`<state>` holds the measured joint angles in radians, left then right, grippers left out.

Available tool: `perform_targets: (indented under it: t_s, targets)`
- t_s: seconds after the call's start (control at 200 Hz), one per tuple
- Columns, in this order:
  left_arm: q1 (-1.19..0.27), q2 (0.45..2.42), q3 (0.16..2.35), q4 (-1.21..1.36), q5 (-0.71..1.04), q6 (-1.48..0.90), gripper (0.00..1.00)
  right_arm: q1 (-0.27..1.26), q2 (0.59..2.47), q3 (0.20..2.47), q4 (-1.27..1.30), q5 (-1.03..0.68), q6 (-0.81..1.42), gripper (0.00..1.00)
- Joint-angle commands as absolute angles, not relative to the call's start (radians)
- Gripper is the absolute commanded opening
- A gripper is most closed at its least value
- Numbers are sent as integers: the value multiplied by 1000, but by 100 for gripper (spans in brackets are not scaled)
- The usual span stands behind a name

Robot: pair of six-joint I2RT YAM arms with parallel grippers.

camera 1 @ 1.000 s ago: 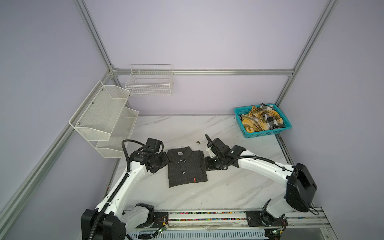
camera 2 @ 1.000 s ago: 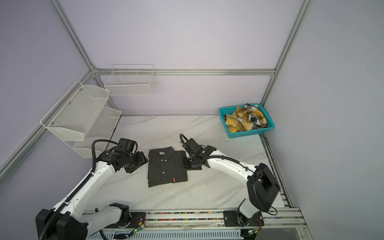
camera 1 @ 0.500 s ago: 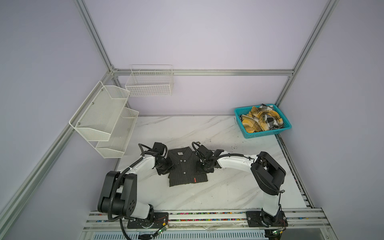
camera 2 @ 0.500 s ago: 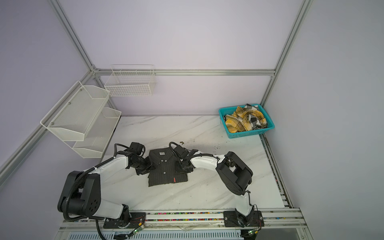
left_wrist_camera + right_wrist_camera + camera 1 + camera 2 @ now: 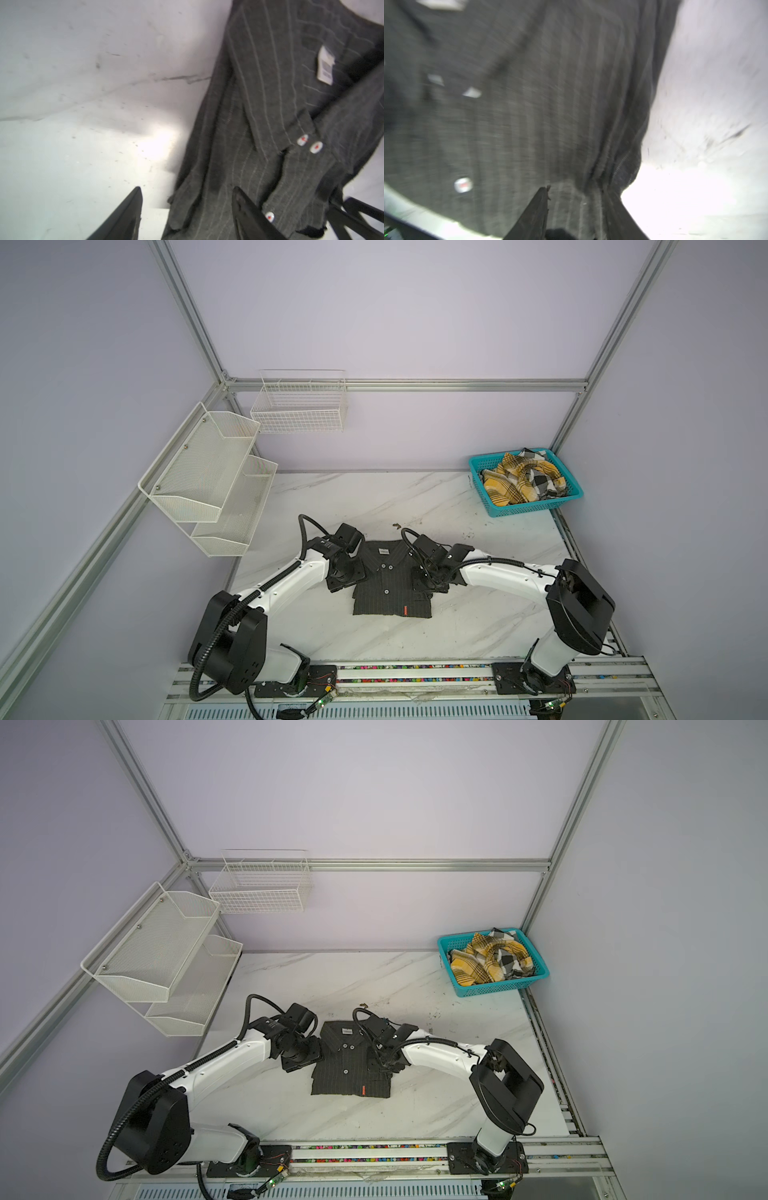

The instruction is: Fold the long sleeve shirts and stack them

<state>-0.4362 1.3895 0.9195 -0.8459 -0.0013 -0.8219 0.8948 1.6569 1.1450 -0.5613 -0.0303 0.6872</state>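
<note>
Long sleeve shirts: two are in sight. The striped shirt (image 5: 388, 591) is on the table (image 5: 374, 497) between the arms, and the plaid shirt (image 5: 523, 481) is in the basket (image 5: 524, 512) at the back right.
Wall shelves (image 5: 203, 464): white mesh shelves on the left wall and a wire rack (image 5: 299, 410) on the back wall, both well apart from the work.
Left gripper (image 5: 186, 190): low at the striped shirt's left edge, below the collar. Its jaws are released. One finger (image 5: 128, 209) stands over bare table and the other over cloth, with the shirt's edge lying loose between them.
Striped shirt: flat on the table with its collar toward the back wall, buttons up and hem toward the front rail. No sleeve spreads out and the sides look turned in, so it makes a rough square.
Right gripper (image 5: 578, 192): low on the shirt's right edge, opposite the left one. The wrist view is blurred. Cloth bunches beside one finger (image 5: 535, 212), but it is not pinched, only lying there.
Plaid shirt: a crumpled heap in the basket, well apart from both grippers.
Done so far: the striped shirt's sleeves and sides seem folded in.
Left to do: probably a last fold of the striped shirt from hem to collar. After that the plaid shirt has to be lifted out and folded, and one shirt laid on the other. I judge the task under halfway.
</note>
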Motion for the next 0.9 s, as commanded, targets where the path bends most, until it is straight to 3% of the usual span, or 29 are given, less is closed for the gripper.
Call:
perform_targets:
  t_s: [0.0,0.25,0.48,0.705,0.895]
  targets:
    - [-414,1369,986,-846,-20,-809,64,860,1646,1244,-630,-9,633,48]
    - [-320,1521,1126,-665,228,-754,66,684,1898,1418,-538,-177,504,50]
    - [-247,1652,1212,-607,310,-714,69,670,2088,1581,-541,-210,422,49]
    - [-245,1762,1286,-607,369,-669,51,670,2117,1609,-515,-222,419,49]
    - [-245,1770,1293,-616,347,-645,42,670,2117,1615,-505,-242,416,53]
